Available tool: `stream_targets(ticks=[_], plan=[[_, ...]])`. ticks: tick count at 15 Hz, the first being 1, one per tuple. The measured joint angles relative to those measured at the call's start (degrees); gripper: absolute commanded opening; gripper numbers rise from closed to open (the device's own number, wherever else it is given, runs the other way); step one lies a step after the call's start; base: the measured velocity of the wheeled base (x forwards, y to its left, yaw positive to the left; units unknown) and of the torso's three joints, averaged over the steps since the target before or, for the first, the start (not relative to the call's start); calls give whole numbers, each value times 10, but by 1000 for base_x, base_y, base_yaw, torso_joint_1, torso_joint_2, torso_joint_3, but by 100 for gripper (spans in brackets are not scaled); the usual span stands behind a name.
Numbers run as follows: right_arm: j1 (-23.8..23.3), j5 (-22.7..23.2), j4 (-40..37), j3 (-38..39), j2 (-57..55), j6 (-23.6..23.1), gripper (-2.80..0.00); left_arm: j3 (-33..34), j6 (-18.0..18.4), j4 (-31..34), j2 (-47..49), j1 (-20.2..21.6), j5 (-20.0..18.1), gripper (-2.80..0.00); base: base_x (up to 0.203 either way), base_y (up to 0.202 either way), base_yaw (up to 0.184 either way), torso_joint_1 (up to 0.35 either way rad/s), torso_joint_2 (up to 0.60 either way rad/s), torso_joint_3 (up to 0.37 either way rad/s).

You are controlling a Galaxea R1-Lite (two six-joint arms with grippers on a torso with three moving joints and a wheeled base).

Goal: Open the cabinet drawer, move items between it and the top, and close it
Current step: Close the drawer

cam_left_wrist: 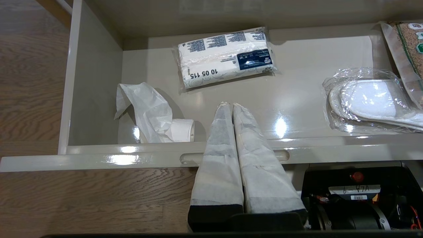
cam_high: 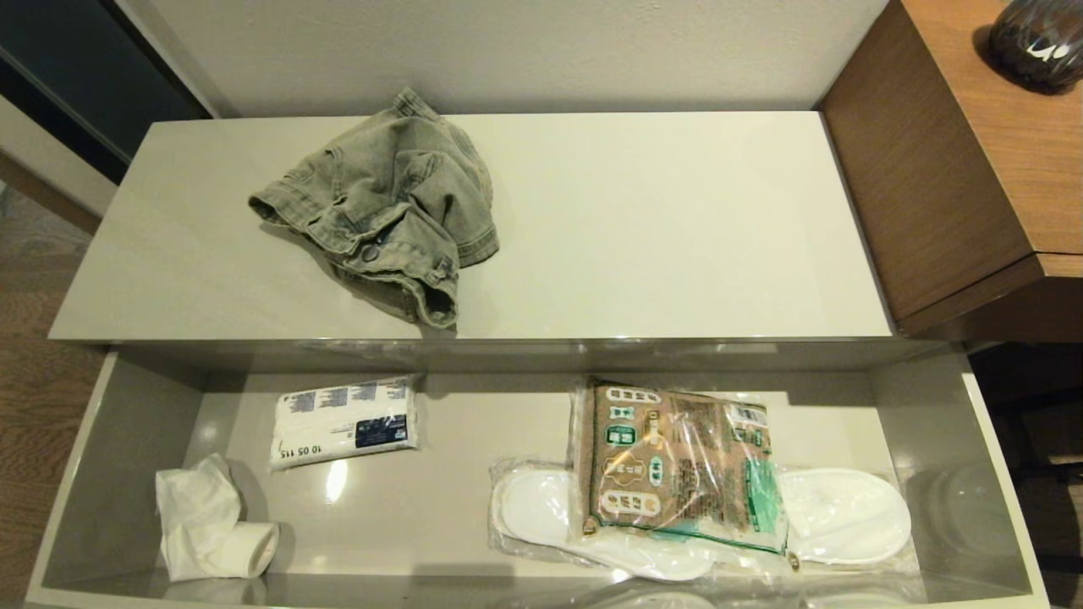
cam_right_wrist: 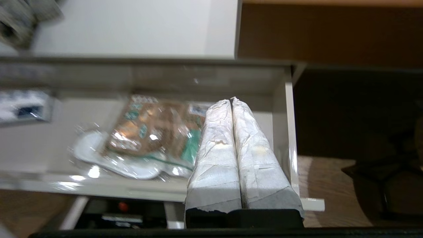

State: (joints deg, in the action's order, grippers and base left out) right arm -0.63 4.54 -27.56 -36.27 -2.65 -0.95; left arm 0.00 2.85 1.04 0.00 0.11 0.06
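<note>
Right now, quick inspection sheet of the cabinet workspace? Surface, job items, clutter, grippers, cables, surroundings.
Surface: cabinet top, glossy cream, holds only the denim garment.
Job's things: drawer pulled open; crumpled denim garment lies on the top, left of centre.
Clutter: in the drawer, tissue pack, white cloth, wrapped slippers with a brown packet lying over them.
Grippers: left gripper shut, empty, above the drawer's front edge near its notch; right gripper shut, empty, by the drawer's right end.
Cables: nothing seen in the workspace.
Surroundings: wooden desk to the right, with a dark vase; wood floor.
</note>
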Motion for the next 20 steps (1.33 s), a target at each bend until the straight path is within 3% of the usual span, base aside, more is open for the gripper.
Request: stream_targets(ticks=[4, 9, 12, 16, 20], plan=[[-5, 20, -37, -176, -185, 58, -280, 0, 2, 0, 0, 0, 0, -280, 0, 0, 0, 0, 0, 0], [13, 33, -51, -278, -442, 102, -280, 0, -3, 0, 0, 0, 1, -280, 0, 0, 0, 0, 0, 0], [45, 35, -85, -294, -520, 112, -280, 0, -3, 0, 0, 0, 1, -280, 0, 0, 0, 0, 0, 0], [131, 30, -160, -279, -599, 135, -280, 0, -3, -1, 0, 0, 1, -280, 0, 0, 0, 0, 0, 0], [166, 0, -63, -193, -664, 165, -280, 0, -3, -1, 0, 0, 1, -280, 0, 0, 0, 0, 0, 0]])
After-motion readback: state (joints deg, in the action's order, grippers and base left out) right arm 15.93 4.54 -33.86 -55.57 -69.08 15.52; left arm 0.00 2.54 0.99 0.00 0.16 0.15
